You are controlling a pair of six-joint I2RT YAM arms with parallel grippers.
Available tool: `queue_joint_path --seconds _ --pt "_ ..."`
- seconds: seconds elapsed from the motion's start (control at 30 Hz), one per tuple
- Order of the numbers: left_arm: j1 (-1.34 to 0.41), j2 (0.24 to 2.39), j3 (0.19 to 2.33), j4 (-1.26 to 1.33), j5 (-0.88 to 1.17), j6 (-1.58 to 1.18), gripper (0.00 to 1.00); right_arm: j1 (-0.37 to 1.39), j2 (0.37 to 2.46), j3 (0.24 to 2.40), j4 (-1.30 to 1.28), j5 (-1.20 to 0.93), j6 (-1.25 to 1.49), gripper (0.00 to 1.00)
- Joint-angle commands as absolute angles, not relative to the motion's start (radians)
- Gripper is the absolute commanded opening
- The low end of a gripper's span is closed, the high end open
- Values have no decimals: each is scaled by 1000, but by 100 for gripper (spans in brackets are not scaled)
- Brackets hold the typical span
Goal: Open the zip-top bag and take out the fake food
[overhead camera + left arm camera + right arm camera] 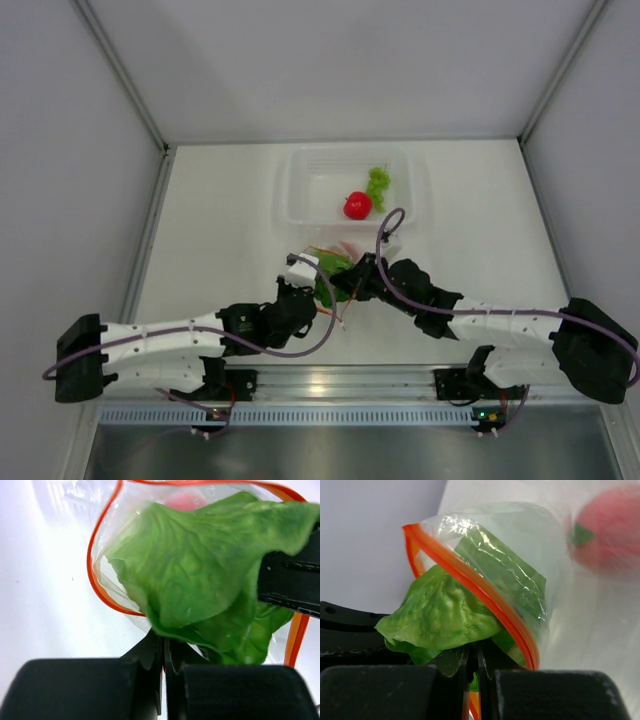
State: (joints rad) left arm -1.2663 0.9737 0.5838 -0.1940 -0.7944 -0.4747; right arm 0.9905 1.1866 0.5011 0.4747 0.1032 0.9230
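The two arms meet over the near middle of the white bench (220,220), and the zip-top bag (522,535) hangs between them, just in front of the clear tray (296,190); the left hand (162,652) is closed tight, its fingers pressed together right where the bag's clear film and orange-red zip strip (485,592) run down to them, so it seems to pinch the bag's edge, though the leaf lying over the spot hides the exact contact; the right hand (472,662) is closed too, its fingers meeting under the lettuce (200,575), with green leaf caught between them; the strip curves in a wide loop in the left wrist view, so the bag's mouth stands open; the lettuce lies across that mouth, a good part of the leaf spilling outside the strip and the rest showing through the crinkled film; a blurred pinkish-red shape (185,500) shows through the film near the top of the left wrist view, and I cannot tell whether it sits inside the bag or beyond it; in the tray, apart from the bag, the red tomato (357,205) rests near the middle and the green grape bunch (378,182) lies just beside it toward the far right.
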Motion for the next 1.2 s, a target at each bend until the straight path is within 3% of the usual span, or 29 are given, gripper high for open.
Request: queue_joint_path --seconds 0.0,0.47,0.57,0.77,0.97,1.17 --pt "-1278 1084 650 -241 -822 -503 0 970 1164 427 449 98 966 0" --pt "-1296 1291 747 -227 -752 -503 0 922 1034 276 405 153 936 6" --pt "-1296 1331 764 -227 -726 -500 0 919 1009 276 398 127 888 20" --pt "-1296 1358 787 -227 -718 -505 0 920 947 285 308 152 832 30" --pt "-1296 1371 804 -227 -719 -506 0 923 859 295 206 123 775 52" --pt "-1296 1402 821 -227 -724 -522 0 927 723 302 97 54 701 57"
